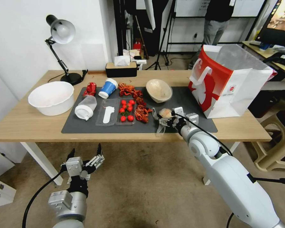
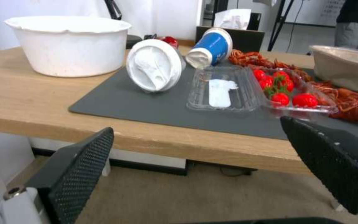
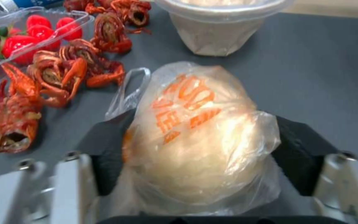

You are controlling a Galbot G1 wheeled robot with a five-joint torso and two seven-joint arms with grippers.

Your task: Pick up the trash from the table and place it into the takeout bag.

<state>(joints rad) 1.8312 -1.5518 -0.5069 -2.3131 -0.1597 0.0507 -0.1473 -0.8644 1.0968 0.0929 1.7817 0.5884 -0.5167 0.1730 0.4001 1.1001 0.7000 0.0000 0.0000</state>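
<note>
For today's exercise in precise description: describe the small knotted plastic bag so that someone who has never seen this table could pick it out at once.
Start at the dark grey mat on the table and go to its front edge, left of the takeout bag. There the knotted plastic bag sits between the fingers of the right gripper. Unlike the crayfish shells beside it, it is clear, with orange print and a pale round lump inside.

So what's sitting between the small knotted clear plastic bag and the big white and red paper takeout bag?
Bare dark grey mat in the head view; the right hand grips the small knotted clear plastic bag, short of the white and red paper takeout bag.
</note>
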